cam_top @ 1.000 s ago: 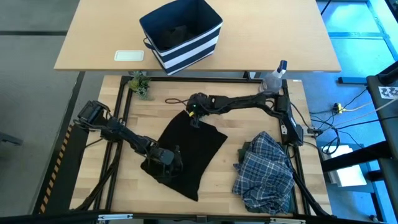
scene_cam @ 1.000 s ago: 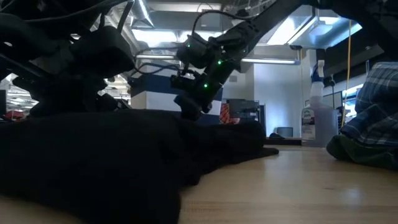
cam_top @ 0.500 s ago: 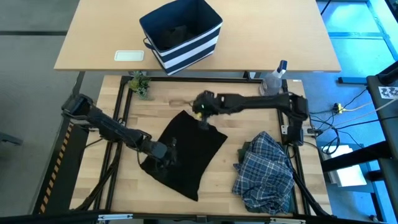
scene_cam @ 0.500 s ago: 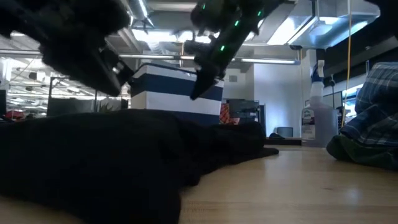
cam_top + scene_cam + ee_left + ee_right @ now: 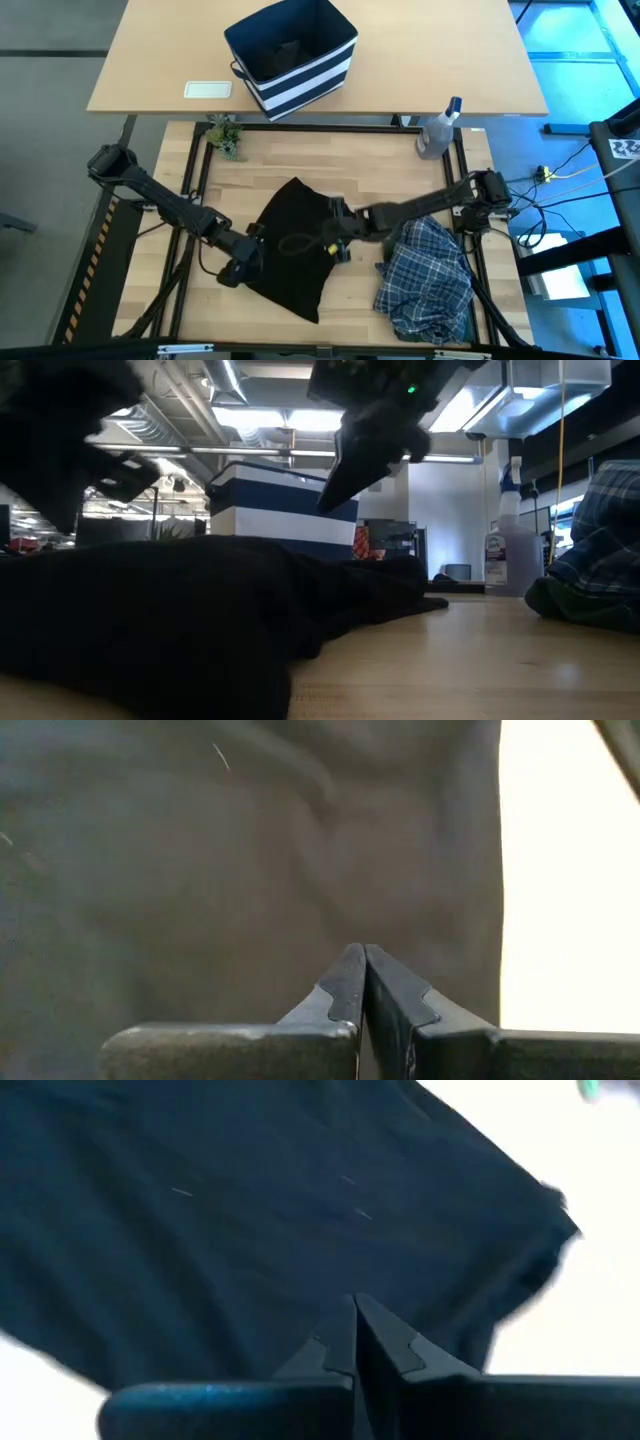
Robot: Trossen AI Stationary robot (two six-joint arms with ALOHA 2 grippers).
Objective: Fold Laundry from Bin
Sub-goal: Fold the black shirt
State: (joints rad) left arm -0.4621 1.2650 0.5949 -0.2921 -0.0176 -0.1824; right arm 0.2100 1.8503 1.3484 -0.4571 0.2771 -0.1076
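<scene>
A black garment [image 5: 295, 240] lies spread flat on the wooden table [image 5: 400, 170]. My left gripper [image 5: 233, 272] hovers shut over the garment's left edge; its wrist view shows its fingertips [image 5: 362, 955] together above the cloth [image 5: 250, 870]. My right gripper [image 5: 338, 248] hovers shut over the garment's right part, clear of it in the low view [image 5: 345, 475], with black cloth [image 5: 250, 1210] below its fingertips. A blue-and-white plaid shirt [image 5: 425, 275] lies heaped at the right. The striped navy bin [image 5: 292, 55] stands on the far table.
A clear spray bottle [image 5: 440, 128] stands at the table's far right corner and a small plant [image 5: 226, 134] at the far left corner. A white flat object [image 5: 208, 89] lies beside the bin. Bare wood shows along the far side and near the front.
My right gripper has swung from the black garment's far corner toward the table's near edge and risen; it is now over the garment's right part. My left gripper has lifted off the garment's left part and drawn back toward the table's left edge. The garment stays flat.
</scene>
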